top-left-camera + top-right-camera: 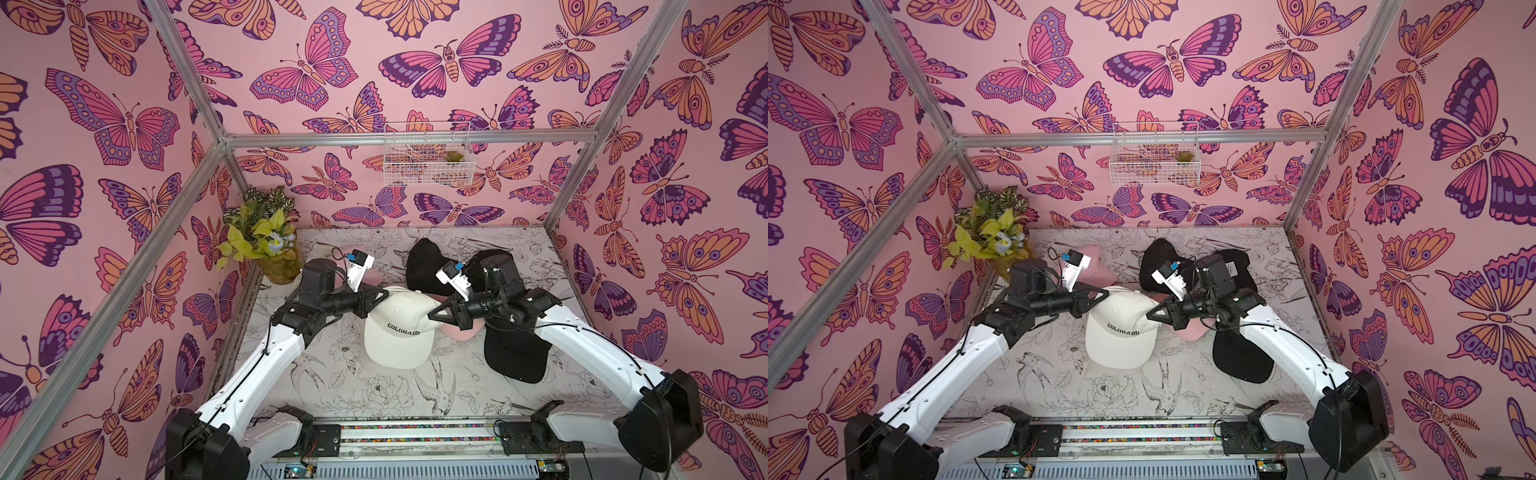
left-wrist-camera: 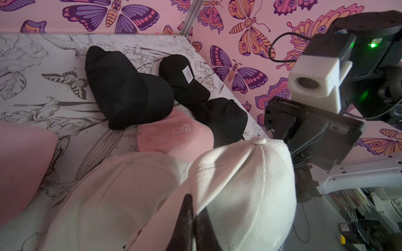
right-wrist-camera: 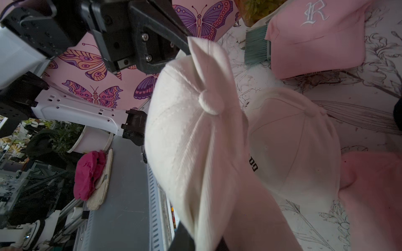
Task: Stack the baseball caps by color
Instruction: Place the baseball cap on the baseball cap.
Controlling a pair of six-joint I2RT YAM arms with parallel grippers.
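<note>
Cream cap (image 1: 397,336) sits mid-frame in both top views, my left pincer (image 1: 380,292) and right pincer (image 1: 432,316) each pinching an edge of its crown. Left wrist view: a second cream cap (image 2: 121,191) lies on the desk (image 2: 32,65) at lower left, just under it. Black caps (image 2: 126,93) cluster at upper centre, a pink cap (image 2: 174,134) touching them. Right wrist view: another pink cap (image 3: 315,39), upper right, well apart. By my reckoning no colour is stacked yet.

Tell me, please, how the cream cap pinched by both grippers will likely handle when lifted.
The cream cap is probably soft: its crown puckers into a ridge at the left gripper. Its brim looks stiffer, with a smooth curve.
</note>
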